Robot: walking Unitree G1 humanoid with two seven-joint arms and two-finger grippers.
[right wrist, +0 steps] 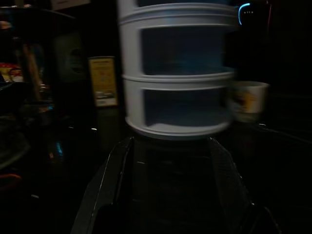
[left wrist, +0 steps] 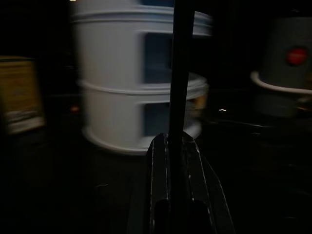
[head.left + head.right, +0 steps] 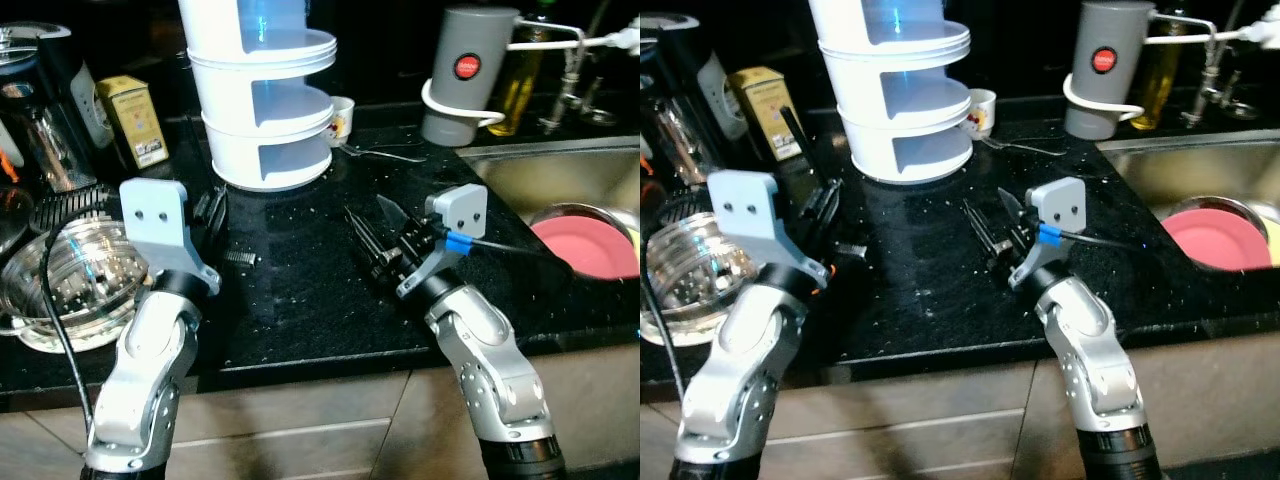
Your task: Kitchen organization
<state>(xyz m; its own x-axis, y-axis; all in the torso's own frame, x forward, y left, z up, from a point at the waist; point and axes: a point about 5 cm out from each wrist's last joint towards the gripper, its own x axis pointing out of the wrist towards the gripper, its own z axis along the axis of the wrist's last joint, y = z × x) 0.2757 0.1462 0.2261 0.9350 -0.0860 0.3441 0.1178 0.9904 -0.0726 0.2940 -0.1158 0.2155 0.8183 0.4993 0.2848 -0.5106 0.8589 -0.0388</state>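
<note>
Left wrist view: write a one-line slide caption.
Left claw shut on a thin black rod, facing the white tiered container on the dark counter.

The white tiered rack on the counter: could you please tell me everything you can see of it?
The white rack is a round, plastic-looking tower of stacked tiers, three showing, each with a flared rim and an open front. The visible tiers look empty, their insides tinted pale blue. It stands upright on the black counter, toward the back. A small printed cup sits close beside it; whether they touch is unclear. Both grippers sit nearer the front, apart from it.

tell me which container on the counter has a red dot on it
The grey cylinder beside the sink carries the red dot; the white tiered holder has none.
</note>
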